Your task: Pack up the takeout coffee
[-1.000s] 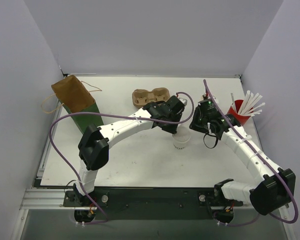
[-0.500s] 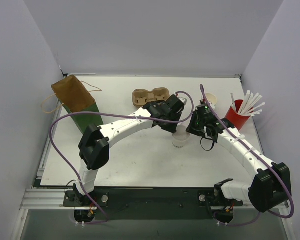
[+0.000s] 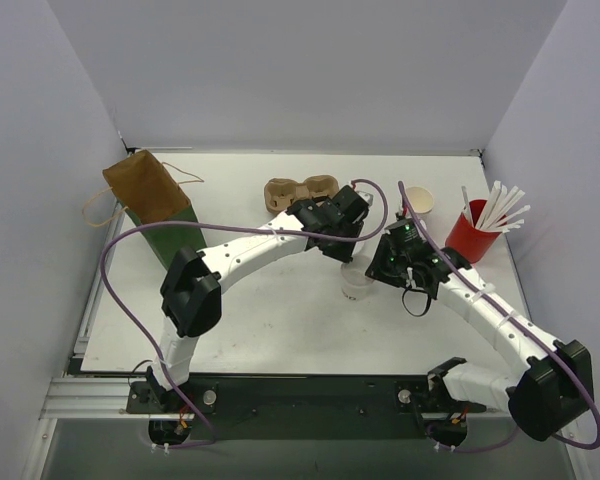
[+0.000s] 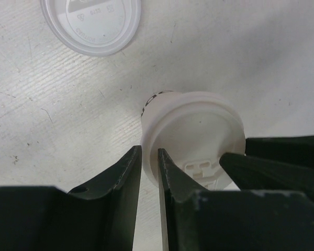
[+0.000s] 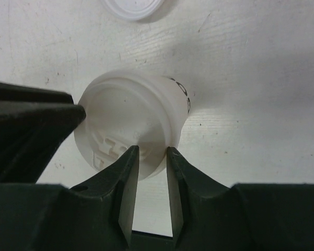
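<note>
Left hand (image 4: 148, 157) is narrowly open at the rim of the lidded cup (image 3: 357, 284), which stands upright on the surface (image 3: 250, 310) just right of centre in the overhead frame. Opposite it the right hand (image 5: 153, 154) straddles the same rim with fingers narrow, though I cannot tell whether it truly grips. Upper right, the open cup (image 3: 420, 200) sits near the red straw cup (image 3: 472, 235), and a loose lid (image 4: 91, 23) lies close to the lidded one.

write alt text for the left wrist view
A white lidded cup seen from above, with the black fingers of the left gripper narrowly apart at the near rim of its lid. The right gripper reaches the lid from the right; a loose lid lies on the table, top left.
</note>
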You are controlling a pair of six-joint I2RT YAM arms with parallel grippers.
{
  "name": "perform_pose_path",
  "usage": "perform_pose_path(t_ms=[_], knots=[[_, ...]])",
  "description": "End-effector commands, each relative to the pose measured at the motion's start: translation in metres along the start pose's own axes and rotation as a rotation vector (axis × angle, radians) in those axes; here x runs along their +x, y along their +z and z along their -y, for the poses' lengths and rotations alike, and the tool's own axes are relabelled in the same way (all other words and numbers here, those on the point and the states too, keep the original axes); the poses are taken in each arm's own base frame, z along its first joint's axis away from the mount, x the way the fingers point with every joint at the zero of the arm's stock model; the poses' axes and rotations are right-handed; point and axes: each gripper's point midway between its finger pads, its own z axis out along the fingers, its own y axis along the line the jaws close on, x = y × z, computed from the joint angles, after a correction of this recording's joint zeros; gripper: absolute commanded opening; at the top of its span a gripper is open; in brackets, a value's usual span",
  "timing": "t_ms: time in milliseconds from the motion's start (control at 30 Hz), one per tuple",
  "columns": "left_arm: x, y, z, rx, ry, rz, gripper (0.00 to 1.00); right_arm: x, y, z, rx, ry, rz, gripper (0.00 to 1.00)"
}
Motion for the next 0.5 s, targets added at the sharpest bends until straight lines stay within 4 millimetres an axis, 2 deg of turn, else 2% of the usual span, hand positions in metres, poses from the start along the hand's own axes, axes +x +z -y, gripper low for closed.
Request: perform_pose_path(t_ms=[0,300,467], knots=[[-0.008,0.003,0.001,0.002,0.009,0.005,0.30,0.021,-0.011,0.000,-0.011,0.031,-0.048,0.24],[-0.026,-0.004,0.007,0.026,0.015,0.044,0.36,0.028,-0.020,-0.014,-0.067,0.044,-0.056,0.24],[-0.039,-0.022,0.005,0.031,-0.001,0.086,0.40,0.014,-0.032,-0.009,-0.041,0.021,0.001,0.24]])
